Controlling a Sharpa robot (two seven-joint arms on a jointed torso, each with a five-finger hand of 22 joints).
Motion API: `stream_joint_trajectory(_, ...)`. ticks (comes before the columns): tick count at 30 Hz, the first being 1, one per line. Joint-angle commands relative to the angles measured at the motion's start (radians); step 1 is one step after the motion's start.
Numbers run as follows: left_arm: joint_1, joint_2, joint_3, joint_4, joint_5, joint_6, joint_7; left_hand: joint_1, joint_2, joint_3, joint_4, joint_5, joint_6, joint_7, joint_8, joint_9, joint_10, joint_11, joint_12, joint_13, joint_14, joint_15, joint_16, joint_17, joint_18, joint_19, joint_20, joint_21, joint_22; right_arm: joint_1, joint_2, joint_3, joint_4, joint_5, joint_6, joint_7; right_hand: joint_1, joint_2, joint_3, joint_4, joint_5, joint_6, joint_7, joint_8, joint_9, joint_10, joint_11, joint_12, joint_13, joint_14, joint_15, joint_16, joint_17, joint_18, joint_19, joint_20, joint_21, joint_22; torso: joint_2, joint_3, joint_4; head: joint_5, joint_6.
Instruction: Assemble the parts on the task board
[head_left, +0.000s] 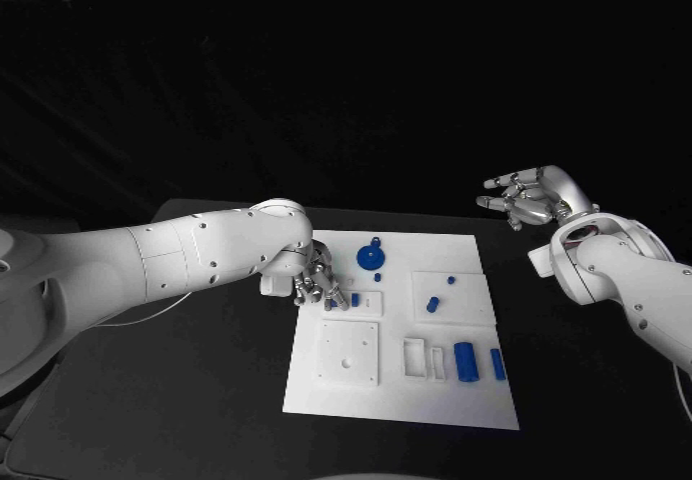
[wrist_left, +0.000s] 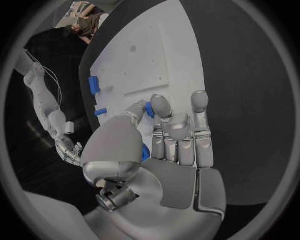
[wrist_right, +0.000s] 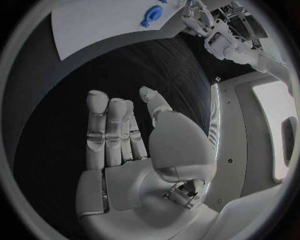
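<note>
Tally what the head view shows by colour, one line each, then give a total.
Blue parts: 8, as far as can be made out
White task board: 1
Silver hands, left hand and right hand: 2
Total: 11

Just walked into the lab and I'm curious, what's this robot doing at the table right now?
It is assembling small blue parts on the white task board. The left hand is down at the board's left edge, its fingers around a small blue part. The right hand hangs open above the black table, off the board's far right corner, holding nothing. A round blue piece and several blue pegs lie on the board.
</note>
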Motion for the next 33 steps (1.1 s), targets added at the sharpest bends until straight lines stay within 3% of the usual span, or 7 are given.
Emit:
stream_joint_trajectory(1,-0.003,0.001,-0.001,0.002,-0.008,-0.011,-0.002,-0.001,-0.015,0.000,0.014,-0.009,-0.002,0.005,-0.006,0.002,0.041,0.002,-0.005,0.002,-0.004,0.000,-0.005,0.000,-0.020,-0.001,-0.006,-0.006,0.017,-0.001,0.000,0.000,0.001,-0.008,0.012,0.006,-0.008,0.001,-0.001,0.000,0.003,-0.007,0.003,0.004,-0.001,-0.005,0.004,0.002,0.000,-0.005,0.001,0.004,-0.001,0.006,-0.001,0.002,0.003,0.051,0.000,0.0002,0.0001,-0.001,0.000)
stream_joint_trajectory(15,-0.002,-0.004,-0.001,0.006,-0.014,-0.020,-0.003,0.019,-0.036,0.001,0.075,-0.059,-0.004,0.008,-0.007,0.003,0.039,0.004,-0.015,0.013,-0.007,-0.002,-0.012,-0.004,-0.028,0.001,-0.014,-0.012,0.017,-0.001,-0.001,0.000,0.000,-0.007,0.012,0.006,-0.007,0.002,-0.004,0.002,0.004,-0.008,0.003,0.004,-0.001,-0.005,0.005,0.002,0.000,-0.005,0.001,0.004,-0.001,0.006,-0.002,0.002,0.002,0.050,0.000,0.0002,0.0005,-0.003,0.000)
stream_joint_trajectory(19,-0.002,-0.007,-0.001,0.008,-0.002,-0.026,-0.002,0.050,0.038,0.026,-0.016,0.097,-0.027,0.010,-0.008,-0.004,0.038,0.005,-0.019,0.016,-0.007,-0.003,-0.013,-0.004,-0.030,0.000,-0.016,-0.013,0.018,-0.001,-0.001,0.000,-0.001,-0.007,0.013,0.005,-0.007,0.002,-0.004,0.002,0.004,-0.008,0.003,0.004,-0.001,-0.005,0.005,0.002,0.000,-0.005,0.001,0.004,-0.001,0.006,-0.002,0.002,0.002,0.050,0.000,0.0002,0.0006,-0.003,0.000)
stream_joint_trajectory(22,-0.002,-0.009,-0.001,0.010,0.018,-0.030,-0.001,0.033,0.097,0.093,-0.142,0.186,-0.039,0.019,-0.007,-0.007,0.038,0.009,-0.026,0.021,-0.009,0.000,-0.015,-0.006,-0.026,-0.002,-0.014,-0.010,0.019,-0.001,-0.002,0.000,-0.001,-0.007,0.014,0.005,-0.007,0.002,-0.004,0.002,0.004,-0.008,0.003,0.004,-0.001,-0.005,0.005,0.002,0.000,-0.005,0.001,0.004,-0.001,0.006,-0.002,0.002,0.002,0.050,0.000,0.0002,0.0002,-0.003,0.002)
stream_joint_trajectory(24,-0.002,-0.013,-0.001,0.014,0.034,-0.032,0.000,0.004,0.121,0.188,-0.224,0.147,-0.044,0.027,-0.007,-0.007,0.035,0.013,-0.033,0.027,-0.010,0.003,-0.014,-0.006,-0.019,-0.007,-0.010,-0.004,0.021,-0.002,-0.002,0.000,-0.001,-0.007,0.015,0.005,-0.007,0.002,-0.004,0.002,0.004,-0.008,0.003,0.004,-0.001,-0.005,0.005,0.002,0.000,-0.005,0.001,0.004,-0.001,0.006,-0.002,0.002,0.002,0.050,0.000,0.0000,0.0001,-0.003,0.003)
stream_joint_trajectory(26,-0.002,-0.017,-0.001,0.017,0.049,-0.032,0.002,-0.039,0.119,0.239,-0.253,0.148,-0.041,0.026,-0.006,0.000,0.037,0.014,-0.037,0.033,-0.012,0.005,-0.015,-0.008,-0.013,-0.010,-0.005,0.005,0.021,-0.002,-0.002,0.000,-0.001,-0.007,0.017,0.005,-0.007,0.002,-0.004,0.002,0.004,-0.008,0.003,0.004,-0.001,-0.005,0.005,0.002,0.000,-0.005,0.001,0.004,-0.001,0.006,-0.002,0.002,0.002,0.050,0.000,0.0000,0.0002,-0.003,0.003)
stream_joint_trajectory(33,-0.001,-0.028,-0.001,0.028,0.091,-0.033,0.006,-0.049,0.140,0.251,-0.277,0.145,-0.042,0.028,-0.007,0.003,0.035,0.014,-0.044,0.042,-0.017,0.008,-0.014,-0.012,-0.007,-0.020,0.000,0.014,0.020,-0.004,-0.003,0.000,-0.001,-0.007,0.021,0.004,-0.007,0.002,-0.004,0.002,0.004,-0.008,0.003,0.004,-0.001,-0.005,0.005,0.002,0.000,-0.005,0.001,0.004,-0.001,0.006,-0.002,0.002,0.002,0.050,0.000,0.0001,0.0006,-0.002,0.005)
